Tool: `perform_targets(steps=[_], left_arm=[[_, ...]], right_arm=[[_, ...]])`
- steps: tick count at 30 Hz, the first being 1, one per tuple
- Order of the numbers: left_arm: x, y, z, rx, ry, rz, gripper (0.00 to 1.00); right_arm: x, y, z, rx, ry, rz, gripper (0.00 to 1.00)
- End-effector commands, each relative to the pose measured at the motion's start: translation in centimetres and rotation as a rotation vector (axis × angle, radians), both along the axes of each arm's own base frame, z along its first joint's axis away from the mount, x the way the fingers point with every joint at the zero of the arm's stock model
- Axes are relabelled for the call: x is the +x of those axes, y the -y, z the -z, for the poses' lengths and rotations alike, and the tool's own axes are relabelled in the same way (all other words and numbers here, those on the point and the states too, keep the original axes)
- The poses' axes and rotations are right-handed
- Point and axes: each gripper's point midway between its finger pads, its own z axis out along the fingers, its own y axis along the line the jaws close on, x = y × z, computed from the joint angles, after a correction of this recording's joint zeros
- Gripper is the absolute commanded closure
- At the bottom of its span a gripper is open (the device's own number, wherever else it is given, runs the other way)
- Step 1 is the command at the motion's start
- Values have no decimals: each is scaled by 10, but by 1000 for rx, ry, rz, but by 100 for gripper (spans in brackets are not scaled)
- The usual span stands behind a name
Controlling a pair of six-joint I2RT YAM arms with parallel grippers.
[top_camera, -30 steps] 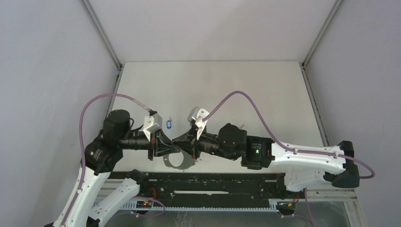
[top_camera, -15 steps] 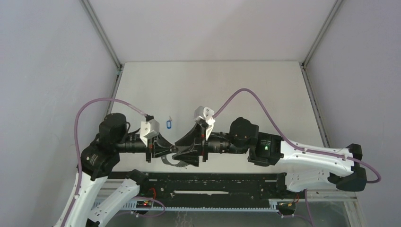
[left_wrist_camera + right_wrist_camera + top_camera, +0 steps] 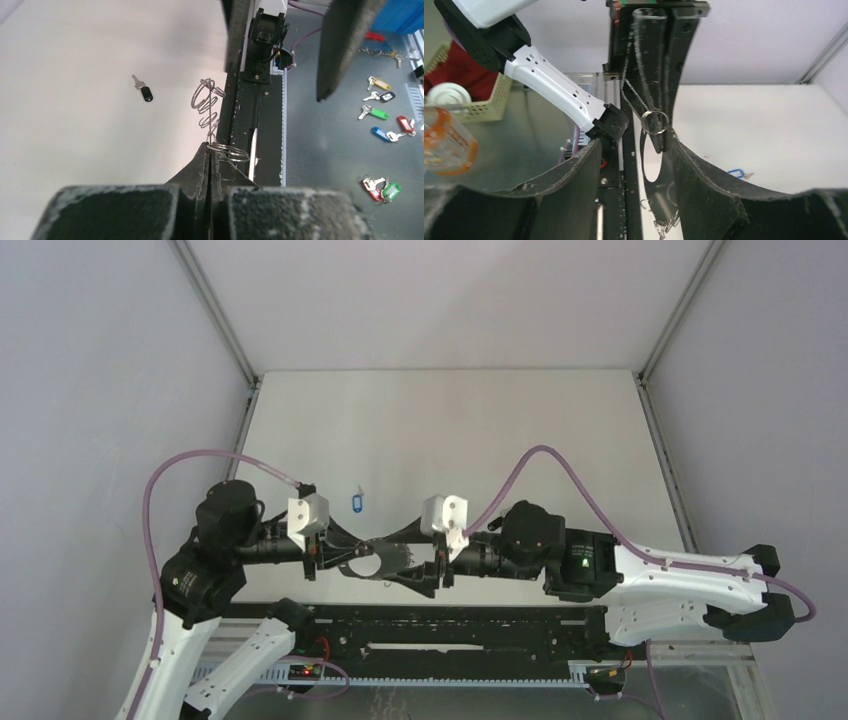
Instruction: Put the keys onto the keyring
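The keyring shows as a flat grey plate with a large hole and small rings (image 3: 205, 101) along its edge. My left gripper (image 3: 210, 147) is shut on one small ring, which also shows in the right wrist view (image 3: 655, 121). My right gripper (image 3: 636, 150) stands open, facing the left one, its fingers on either side of the ring without touching it. In the top view the two grippers (image 3: 365, 556) (image 3: 388, 560) meet near the table's front edge. The black-headed key (image 3: 143, 91) lies on the table to the right. The blue-headed key (image 3: 357, 502) lies just behind the grippers.
A black rail (image 3: 250, 105) runs along the near table edge under the rings. Beyond it, off the table, several tagged keys (image 3: 385, 115) lie on a grey surface. A basket (image 3: 479, 102) and a jar (image 3: 444, 145) sit off to the side.
My right gripper has opened and drawn back to the right. My left gripper is still shut on the small ring and has barely moved.
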Motion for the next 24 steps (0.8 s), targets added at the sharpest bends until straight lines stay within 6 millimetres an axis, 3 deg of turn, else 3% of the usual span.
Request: perform_targets(steps=[1, 6, 11, 24], left_arm=[[-1, 4, -30, -90, -19, -21, 100], [11, 7, -36, -147, -141, -122, 100], [10, 5, -35, -163, -122, -138, 100], [3, 3, -33, -166, -99, -118, 100]], right_arm=[[7, 1, -11, -8, 299, 106, 38], [0, -14, -16, -2, 454, 178, 43], [6, -26, -20, 23, 480, 232, 49], [18, -27, -29, 67, 443, 290, 55]])
